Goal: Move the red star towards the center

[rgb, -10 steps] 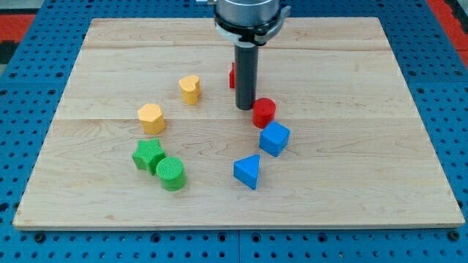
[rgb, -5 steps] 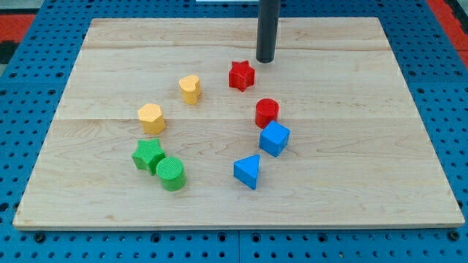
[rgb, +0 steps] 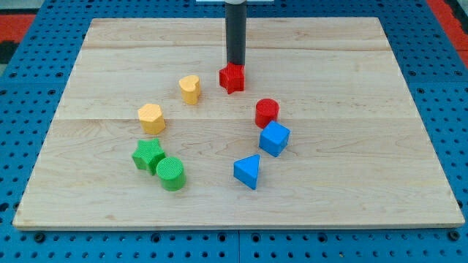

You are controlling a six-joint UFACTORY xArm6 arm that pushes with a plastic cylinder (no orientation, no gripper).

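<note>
My tip [rgb: 235, 66] sits right behind the red star [rgb: 232, 78], on the side facing the surface's far edge, and looks to be touching it. There is no claw here, just a plain rod, so nothing opens or shuts and nothing is held. The red star lies a bit toward the far edge from the middle of the surface [rgb: 351, 168]. I think the star is small, light and hard, so it should slide easily on the smooth wood, but its points could make it spin if pushed off to one side. It is best pushed at its middle, straight toward the near edge. Close by are the yellow block [rgb: 190, 88] and the red round block [rgb: 267, 112]. Farther off are the blue cube [rgb: 274, 138], the blue triangle [rgb: 248, 171] and the green star [rgb: 148, 155].
</note>
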